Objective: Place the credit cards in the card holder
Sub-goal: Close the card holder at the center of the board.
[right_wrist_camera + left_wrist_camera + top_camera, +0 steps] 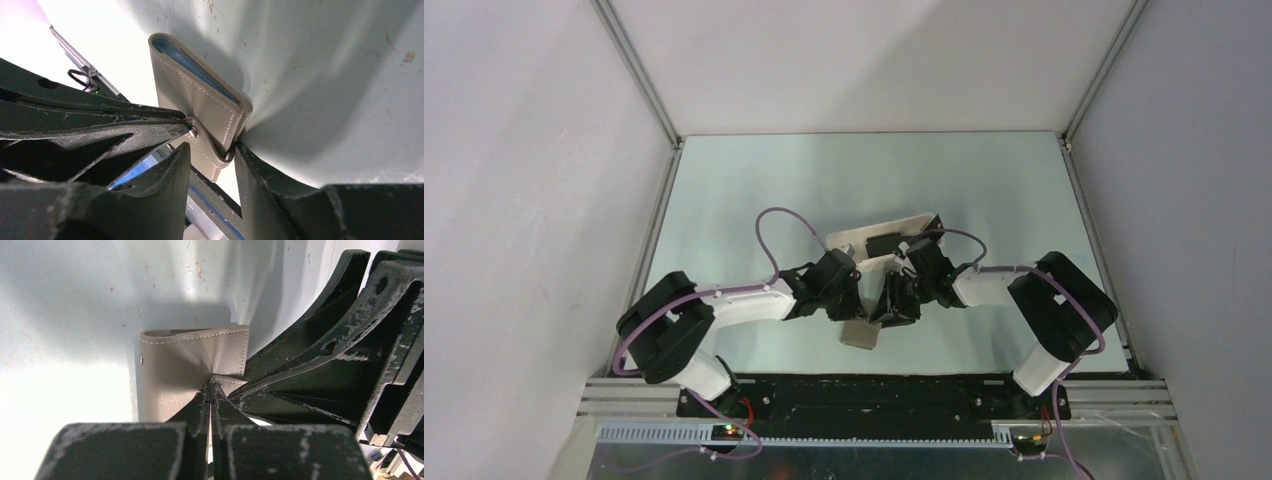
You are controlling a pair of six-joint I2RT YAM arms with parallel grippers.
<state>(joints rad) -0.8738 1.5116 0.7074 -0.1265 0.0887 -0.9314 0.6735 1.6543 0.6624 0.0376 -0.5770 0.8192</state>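
Observation:
The card holder (pixel 192 357), a grey-brown folded wallet, sits near the table's front between the two arms (pixel 861 336). Light blue pockets show along its folded edge (pixel 200 95). My left gripper (pixel 210 386) is shut, pinching the wallet's closing tab by the snap (pixel 193 132) so that the material puckers. My right gripper (pixel 212 150) stands open around the tab's looped end. Its right finger (pixel 250 170) touches the wallet's corner and its left finger (pixel 177 165) sits just beside the tab. A dark credit card (pixel 885 243) lies on the white tray behind the grippers.
The long white tray (pixel 856 238) lies at an angle behind both wrists. The two grippers (pixel 879 305) crowd together over the wallet, the right fingers (pixel 330 355) filling the right side of the left wrist view. White walls enclose the table on three sides.

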